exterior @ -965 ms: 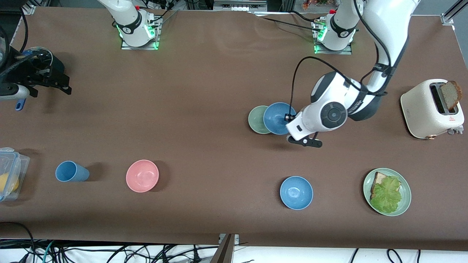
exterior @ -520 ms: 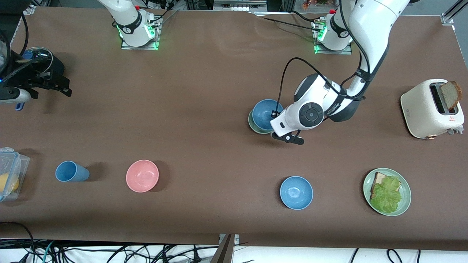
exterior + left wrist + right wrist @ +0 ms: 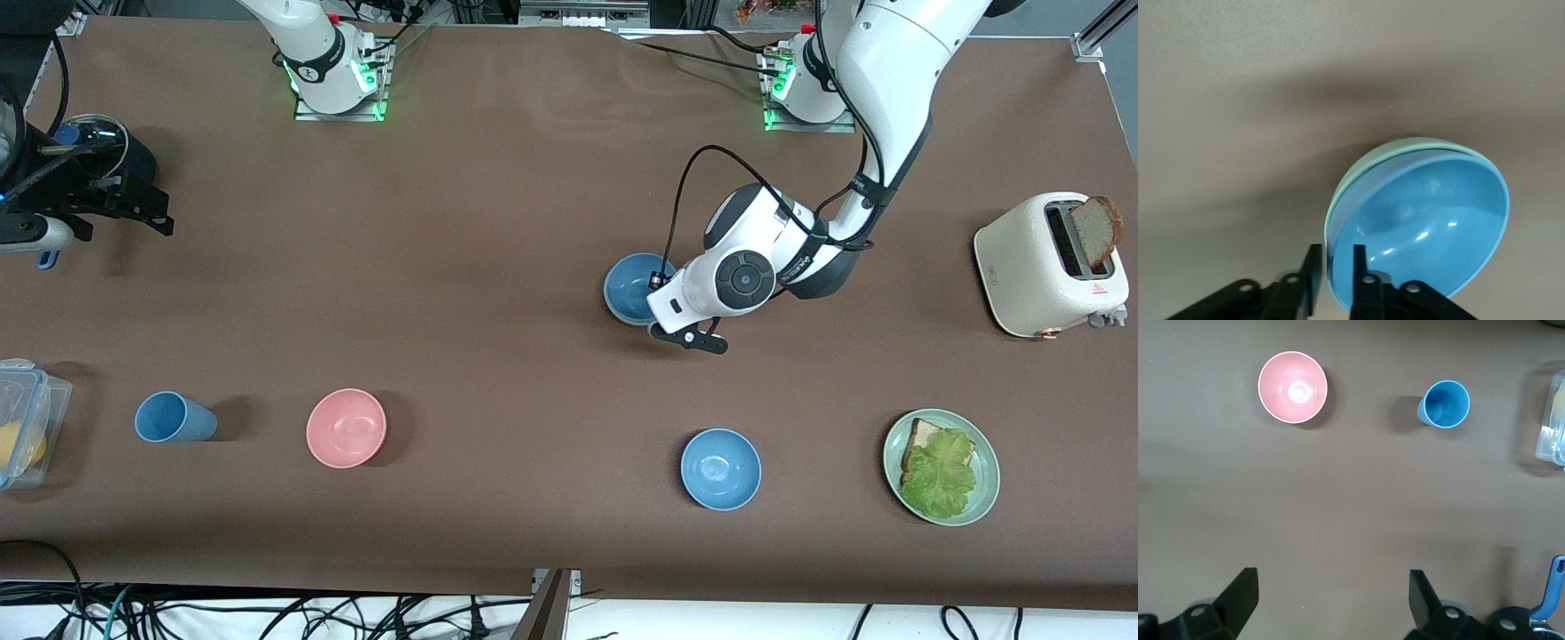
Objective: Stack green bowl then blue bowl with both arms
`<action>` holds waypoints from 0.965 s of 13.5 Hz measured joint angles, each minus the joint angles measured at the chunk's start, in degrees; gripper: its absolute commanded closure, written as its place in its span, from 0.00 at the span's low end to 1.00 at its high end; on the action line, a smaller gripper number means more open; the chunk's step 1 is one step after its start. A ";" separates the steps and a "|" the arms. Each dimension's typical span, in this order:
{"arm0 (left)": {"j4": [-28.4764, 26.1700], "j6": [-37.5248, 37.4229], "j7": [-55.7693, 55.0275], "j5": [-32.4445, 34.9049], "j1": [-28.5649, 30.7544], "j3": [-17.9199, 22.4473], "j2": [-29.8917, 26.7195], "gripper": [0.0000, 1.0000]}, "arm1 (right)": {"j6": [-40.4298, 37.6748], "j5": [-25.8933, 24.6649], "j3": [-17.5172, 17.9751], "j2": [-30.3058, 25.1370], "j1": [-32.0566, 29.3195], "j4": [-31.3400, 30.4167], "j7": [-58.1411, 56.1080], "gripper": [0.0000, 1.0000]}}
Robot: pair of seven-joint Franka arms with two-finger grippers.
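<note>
The blue bowl (image 3: 629, 286) sits nested in the green bowl (image 3: 1358, 170) mid-table, toward the left arm's end; only a thin sage rim of the green one shows around it. My left gripper (image 3: 1335, 257) straddles the blue bowl's rim, one finger inside and one outside, with the fingers slightly parted and a sliver of gap at the outer finger. A second, look-alike blue bowl (image 3: 721, 468) stands alone nearer the front camera. My right gripper (image 3: 1331, 587) waits wide open and empty, raised over the table's edge at the right arm's end (image 3: 147, 209).
A pink bowl (image 3: 346, 428) and a blue cup (image 3: 173, 417) stand toward the right arm's end, with a clear plastic container (image 3: 22, 422) at that edge. A green plate with toast and lettuce (image 3: 987, 484) and a cream toaster (image 3: 1022, 267) are at the left arm's end.
The left arm carried the blue bowl sideways over the green bowl and lowered it in. Its fingers have since eased apart on the rim. The right arm has not moved.
</note>
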 measured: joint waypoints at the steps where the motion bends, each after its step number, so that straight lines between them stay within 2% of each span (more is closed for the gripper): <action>1: 0.13 0.00 -0.04 0.00 0.00 0.00 -0.02 0.00 | 0.00 0.00 0.00 0.00 0.00 0.00 0.00 0.00; 5: 1.98 -3.44 -0.14 0.00 0.58 1.27 -3.53 0.00 | 0.00 0.00 0.00 0.02 0.00 0.03 0.00 0.00; 8: 4.79 -11.84 -0.08 0.00 2.08 6.28 -11.44 0.00 | -0.02 0.00 0.00 0.07 0.00 0.09 0.00 0.00; 10: 8.72 -19.32 0.09 0.00 3.91 9.19 -16.03 0.00 | -0.03 0.00 0.00 0.11 0.00 0.15 0.00 0.00; 13: 14.03 -29.37 0.32 0.00 8.34 9.81 -21.14 0.00 | -0.05 0.00 0.00 0.16 0.00 0.21 0.00 0.00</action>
